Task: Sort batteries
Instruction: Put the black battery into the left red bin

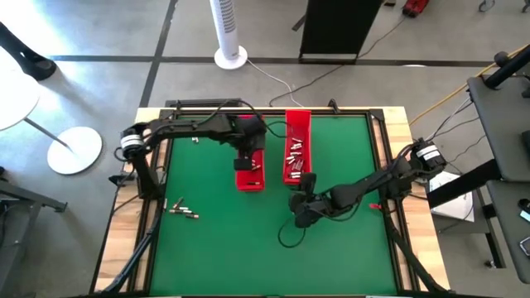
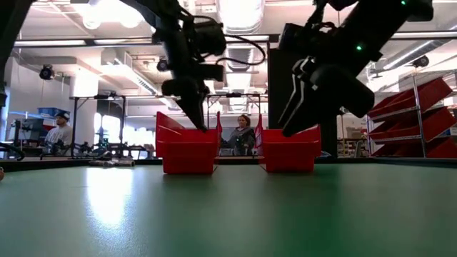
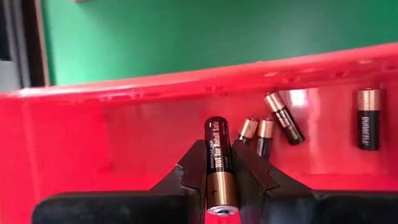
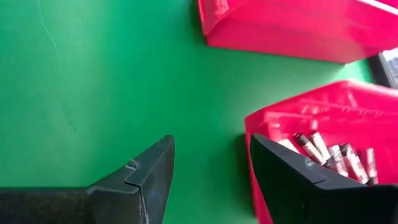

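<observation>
Two long red trays stand side by side mid-table. My left gripper [image 1: 246,162] hangs over the left tray [image 1: 251,180], shut on a black-and-copper battery [image 3: 217,165]. Below it, several more black-and-copper batteries [image 3: 283,118] lie on that tray's floor. The right tray [image 1: 296,141] holds several silvery batteries [image 4: 326,149]. My right gripper [image 4: 211,146] stands open over the green mat just before that tray's near end [image 4: 273,130], with nothing between its fingers. A few loose batteries [image 1: 184,209] lie on the mat toward the left. My left gripper pinches the battery's round sides near its copper-coloured end [image 3: 221,186] between its two fingers [image 3: 189,165]. The fingers point steeply down and lie along the battery, whose black end [image 3: 216,127] sticks out past the fingertips. The battery hangs clear above the tray's floor.
A dark cable [image 1: 286,236] loops on the mat near my right arm. Black rails [image 1: 153,215] edge the mat on the left and right. Beyond the far edge stand a white fan [image 1: 229,33], red shelf bins [image 2: 418,118] and two people [image 2: 243,135].
</observation>
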`<act>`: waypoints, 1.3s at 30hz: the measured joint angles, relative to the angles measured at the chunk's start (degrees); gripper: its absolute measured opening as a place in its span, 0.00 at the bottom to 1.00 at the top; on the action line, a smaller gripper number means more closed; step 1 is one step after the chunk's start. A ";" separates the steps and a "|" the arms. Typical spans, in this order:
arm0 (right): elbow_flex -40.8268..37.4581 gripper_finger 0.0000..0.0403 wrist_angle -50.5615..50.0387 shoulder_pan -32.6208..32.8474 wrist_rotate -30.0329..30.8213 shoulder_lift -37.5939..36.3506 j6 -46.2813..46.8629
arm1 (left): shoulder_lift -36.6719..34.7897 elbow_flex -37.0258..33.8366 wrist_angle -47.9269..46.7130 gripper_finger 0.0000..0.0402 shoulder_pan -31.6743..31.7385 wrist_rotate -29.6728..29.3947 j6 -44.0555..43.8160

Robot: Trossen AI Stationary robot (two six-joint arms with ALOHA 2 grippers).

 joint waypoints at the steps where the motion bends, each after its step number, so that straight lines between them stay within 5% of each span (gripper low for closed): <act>1: 0.35 0.50 -0.11 -0.10 -0.29 0.00 -0.40 | 0.94 0.47 -0.09 0.08 0.00 0.01 0.32; 12: 4.18 0.50 -0.03 -0.04 -24.41 -0.72 -4.78 | 6.70 1.49 -0.63 0.08 0.17 1.10 0.93; 34: 5.07 0.50 -1.08 -0.08 -24.42 -0.72 -5.50 | 12.46 2.61 -0.72 0.08 0.15 -0.69 0.05; 39: 5.07 0.50 -1.12 -0.06 -24.42 -0.72 -5.33 | 12.65 2.53 -0.90 0.19 0.15 -0.62 0.07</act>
